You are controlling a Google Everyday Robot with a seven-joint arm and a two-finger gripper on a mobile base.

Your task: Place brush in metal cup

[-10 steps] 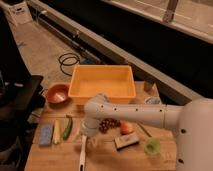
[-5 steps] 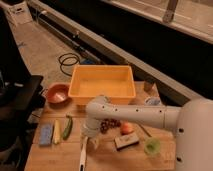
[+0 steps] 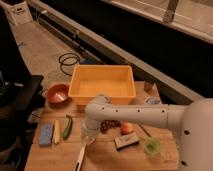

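White-handled brush (image 3: 80,157) is noted nearest, lying flat on the wooden counter (image 3: 50,159) close to the front edge, with its far end toward the gripper. The gripper (image 3: 87,139) is held low over that far end, at the tip of the white arm (image 3: 135,114) reaching in from the right. It is nearly shut, closing on the brush.

Mid-counter, left to right, are recorded a blue sponge (image 3: 46,134), a pale yellow strip (image 3: 56,132) just beside it, a green vegetable (image 3: 67,126), dark grapes (image 3: 107,125), an orange fruit (image 3: 126,128), a dark block (image 3: 126,141) and a green cup (image 3: 152,146). Farther back stand an orange bowl (image 3: 57,93), the yellow bin (image 3: 102,98) and a white cup (image 3: 152,101). The metal cup (image 3: 148,86) is at the far right, just beside the bin's right wall and well apart from the brush.

Risks, as judged:
- A grip taken near one end of so long a handle could let the brush swing or slip.
- The carry crosses grapes, fruit and the bin corner, so a low pass could snag.
- The white cup stands near the metal cup and could be struck or mistaken for it.
- The metal cup is small and could be tipped by a long brush leaned into it.

Counts: brush 1; metal cup 1; other cups 2; bin 1; bowl 1; sponge 1; block 1.
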